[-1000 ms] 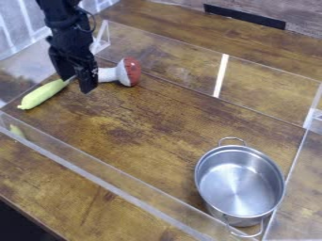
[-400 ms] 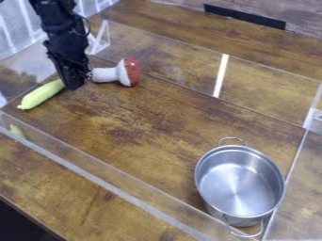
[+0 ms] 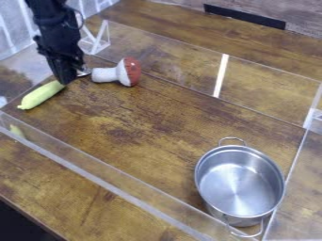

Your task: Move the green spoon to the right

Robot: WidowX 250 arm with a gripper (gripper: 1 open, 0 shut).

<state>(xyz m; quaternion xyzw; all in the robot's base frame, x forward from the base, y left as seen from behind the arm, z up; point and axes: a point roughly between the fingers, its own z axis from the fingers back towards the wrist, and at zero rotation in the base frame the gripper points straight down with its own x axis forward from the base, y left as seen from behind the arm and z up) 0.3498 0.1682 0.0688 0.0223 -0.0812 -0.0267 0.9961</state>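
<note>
Camera view: yellow-green, cob-handled spoon (image 3: 41, 93) near wooden surface's (image 3: 151, 122) left edge; black gripper (image 3: 67, 73) closed tight over its silver end, hold unclear.

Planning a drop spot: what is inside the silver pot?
The silver pot shows only its bare shiny bottom, nothing inside. Its near inner wall is hidden behind the rim.

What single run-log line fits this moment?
tool: shut at green spoon's upper end; hold: unclear; spoon: lying left; mushroom: right of tool; pot: lower right
</note>
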